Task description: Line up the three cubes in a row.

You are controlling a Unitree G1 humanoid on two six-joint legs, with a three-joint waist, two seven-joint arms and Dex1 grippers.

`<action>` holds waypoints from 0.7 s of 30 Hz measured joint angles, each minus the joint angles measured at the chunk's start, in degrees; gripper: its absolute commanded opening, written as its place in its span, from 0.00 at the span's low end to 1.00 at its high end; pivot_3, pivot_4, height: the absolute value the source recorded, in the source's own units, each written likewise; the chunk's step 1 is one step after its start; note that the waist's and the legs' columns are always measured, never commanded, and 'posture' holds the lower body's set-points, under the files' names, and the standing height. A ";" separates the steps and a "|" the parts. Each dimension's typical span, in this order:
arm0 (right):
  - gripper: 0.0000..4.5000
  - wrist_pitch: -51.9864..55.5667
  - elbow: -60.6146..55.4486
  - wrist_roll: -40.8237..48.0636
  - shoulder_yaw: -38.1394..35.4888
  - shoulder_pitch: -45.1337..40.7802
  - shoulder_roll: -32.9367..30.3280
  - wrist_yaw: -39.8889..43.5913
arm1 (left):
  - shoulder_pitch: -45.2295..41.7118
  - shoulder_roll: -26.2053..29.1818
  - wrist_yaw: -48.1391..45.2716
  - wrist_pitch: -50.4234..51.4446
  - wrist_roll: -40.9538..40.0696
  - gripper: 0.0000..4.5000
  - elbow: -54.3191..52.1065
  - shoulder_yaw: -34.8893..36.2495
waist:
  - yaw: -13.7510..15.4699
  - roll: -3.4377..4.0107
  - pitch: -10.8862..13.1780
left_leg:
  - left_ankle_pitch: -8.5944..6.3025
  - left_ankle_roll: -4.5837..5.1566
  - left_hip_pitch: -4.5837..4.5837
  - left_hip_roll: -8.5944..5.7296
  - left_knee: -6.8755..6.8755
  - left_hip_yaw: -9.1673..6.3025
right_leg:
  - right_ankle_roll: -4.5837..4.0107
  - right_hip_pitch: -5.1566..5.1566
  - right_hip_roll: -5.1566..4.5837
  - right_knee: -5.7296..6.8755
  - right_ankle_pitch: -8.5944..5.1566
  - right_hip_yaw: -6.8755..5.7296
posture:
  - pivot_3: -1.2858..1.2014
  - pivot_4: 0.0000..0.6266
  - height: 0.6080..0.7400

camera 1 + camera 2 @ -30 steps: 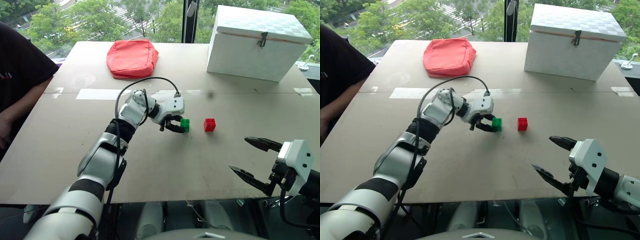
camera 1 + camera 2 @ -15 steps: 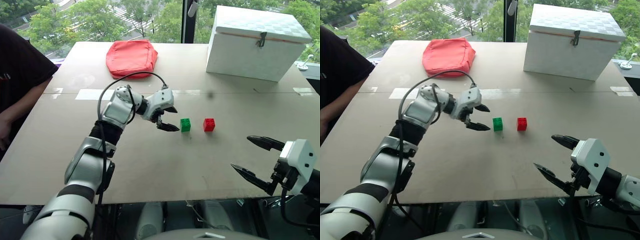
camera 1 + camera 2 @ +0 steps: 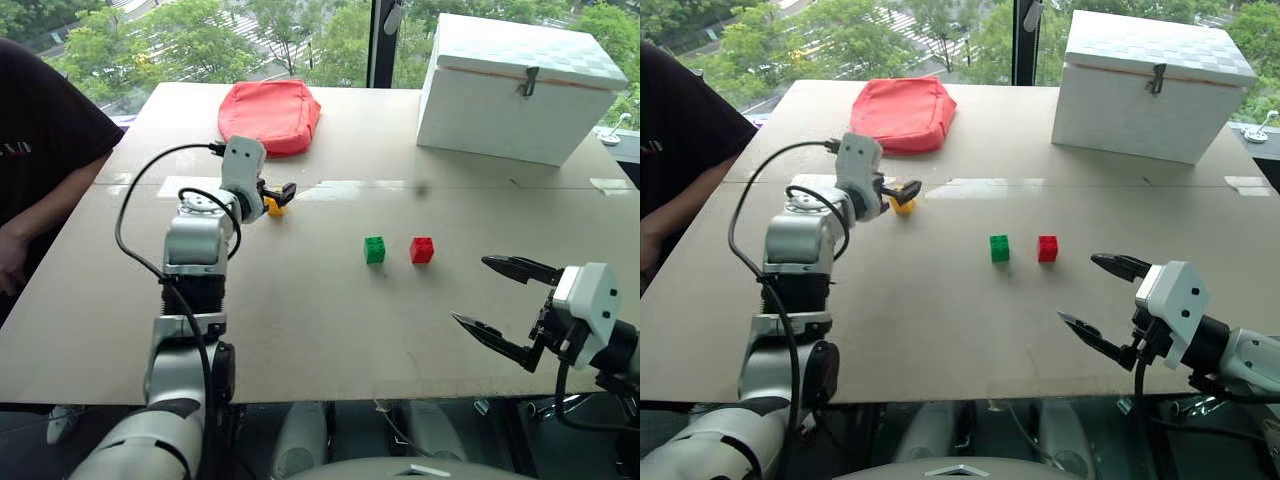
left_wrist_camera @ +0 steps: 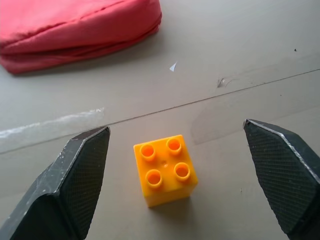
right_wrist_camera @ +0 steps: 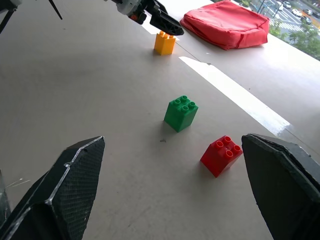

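Table: a broad tan table (image 3: 330, 330) carried everything; a strip of clear tape (image 3: 330, 187) ran across it from side to side, roughly halfway back.
Red cloth bag: the red cloth bag (image 3: 270, 113) lay flat near the far edge, left of centre, apart from all three bricks.
White box: the large white box (image 3: 520, 85) stood shut at the far right corner, its latch facing the near side.
Person: a person in a dark shirt (image 3: 40, 140) sat at the left edge, one forearm lying along it.
Yellow cube: the yellow cube (image 4: 164, 169) sat studs up by the tape strip, left of centre and short of the bag, well to the left of the other two and a little farther back.
Green cube: the green cube (image 3: 375, 249) stood near the middle of the table, studs up.
Red cube: the red cube (image 3: 422, 249) stood just beside the green one on its right, a small gap between them, turned slightly askew.
In the way: nothing lay between the yellow brick and the green one, only bare tabletop.
Left arm: it reached forward along the left part of the table, forearm raised, wrist bent down toward the yellow brick.
Left gripper: the left gripper (image 4: 175, 150) was spread wide, one finger on each side of the yellow brick, neither touching it.
Right arm: it hung back over the near right edge, level and angled inward.
Right gripper: the right gripper (image 3: 505, 308) gaped wide with nothing between its fingers, well short of the green and red bricks.
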 measured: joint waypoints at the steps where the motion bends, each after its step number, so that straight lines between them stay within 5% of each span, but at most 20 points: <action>1: 1.00 0.00 0.24 0.00 0.10 -0.45 -0.05 0.09 | -0.02 -0.32 1.30 -0.10 -0.01 0.98 -0.01 0.20 | -0.06 0.00 0.00 | 0.00 0.00 0.03 0.00 0.00 0.01 | -0.04 0.00 0.00 0.00 0.02 0.01 | 0.52 0.24 1.00; 8: 1.00 0.13 1.57 -0.04 0.48 -2.45 -0.62 0.89 | -0.22 -1.31 5.48 -4.74 -0.34 0.92 6.08 -0.53 | -0.14 0.01 -0.02 | 0.00 0.00 0.04 -0.03 -0.01 0.07 | -0.19 0.00 0.00 0.00 0.11 0.02 | 0.52 0.24 1.00; 15: 1.00 0.90 1.47 -0.02 0.47 -2.32 -0.80 0.70 | -0.62 -0.84 5.54 -10.08 -0.67 0.30 12.12 -1.79 | -0.13 0.01 -0.02 | 0.00 0.00 0.02 -0.01 -0.02 0.08 | -0.21 0.00 -0.01 -0.02 0.12 0.02 | 0.52 0.24 1.00; 21: 1.00 1.25 0.40 0.10 0.14 -0.83 -0.78 -0.18 | -1.23 4.34 -7.98 -17.21 -4.07 0.29 14.07 -4.36 | -0.21 0.02 -0.03 | -0.01 -0.01 -0.01 -0.01 -0.02 0.16 | -0.33 -0.05 -0.03 -0.01 0.06 0.02 | 0.52 0.24 1.00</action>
